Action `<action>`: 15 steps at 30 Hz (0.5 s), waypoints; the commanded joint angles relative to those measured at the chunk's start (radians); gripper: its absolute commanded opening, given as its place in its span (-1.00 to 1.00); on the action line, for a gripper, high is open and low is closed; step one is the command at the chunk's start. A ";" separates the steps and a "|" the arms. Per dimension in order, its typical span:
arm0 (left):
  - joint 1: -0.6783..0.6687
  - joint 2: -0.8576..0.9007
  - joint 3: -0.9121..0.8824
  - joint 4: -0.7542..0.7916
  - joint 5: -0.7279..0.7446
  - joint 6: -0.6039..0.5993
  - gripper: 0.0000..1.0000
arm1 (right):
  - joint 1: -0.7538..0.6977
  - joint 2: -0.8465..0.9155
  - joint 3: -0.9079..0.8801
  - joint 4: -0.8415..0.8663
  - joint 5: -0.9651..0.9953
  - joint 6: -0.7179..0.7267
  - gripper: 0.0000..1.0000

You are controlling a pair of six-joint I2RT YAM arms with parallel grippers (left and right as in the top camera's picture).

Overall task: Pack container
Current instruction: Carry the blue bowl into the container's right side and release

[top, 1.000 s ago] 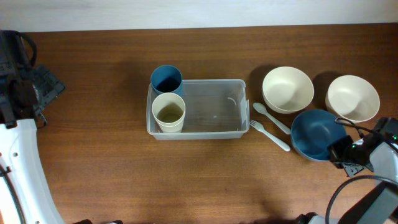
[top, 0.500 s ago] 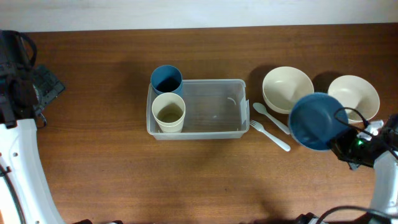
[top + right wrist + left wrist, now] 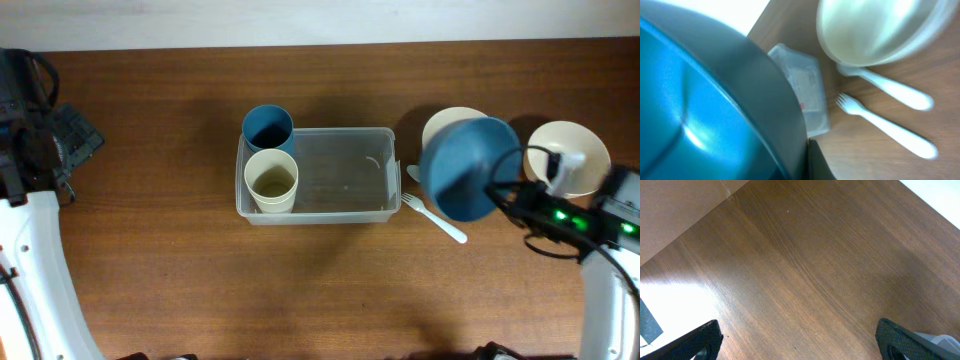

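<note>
The container (image 3: 345,188) is seen on the table (image 3: 170,280) a little left of centre, its long side running left to right. A cream cup (image 3: 271,182) is stood upright inside its left end, and a blue cup (image 3: 267,128) is seen at its far left corner; whether that cup is inside the wall or just outside it cannot be told. The rest of the container is bare. A blue bowl (image 3: 462,168) is held tilted above the table by the right gripper (image 3: 508,190), whose jaws are pinched on the bowl's rim at its right side. The container lies to the left of these jaws, with the bowl between; the bowl's left edge is near the container's right end but not over it. A white spoon (image 3: 412,172) and fork (image 3: 437,220) are lain on the table between container and bowl, the spoon partly hidden under the bowl. One cream bowl (image 3: 448,122) is partly covered by the blue bowl, and a second cream bowl (image 3: 570,150) is seen further right. The left gripper (image 3: 800,345) is held over bare wood at the table's left edge, its jaws spread wide, well apart from the container.
</note>
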 commanded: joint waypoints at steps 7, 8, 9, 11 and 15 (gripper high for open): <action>0.005 0.003 -0.002 -0.002 0.001 -0.013 1.00 | 0.422 -0.002 0.023 0.296 0.227 0.292 -0.92; 0.005 0.003 -0.002 -0.002 0.001 -0.013 1.00 | 0.464 0.006 0.023 0.317 0.272 0.312 -0.92; 0.005 0.003 -0.002 -0.002 0.001 -0.013 0.99 | 0.507 0.018 0.023 0.330 0.330 0.333 -0.93; 0.005 0.003 -0.002 -0.002 0.001 -0.013 0.99 | 0.568 0.045 0.023 0.335 0.439 0.362 -0.92; 0.005 0.003 -0.002 -0.002 0.001 -0.013 1.00 | 0.661 0.142 0.023 0.351 0.541 0.376 -0.92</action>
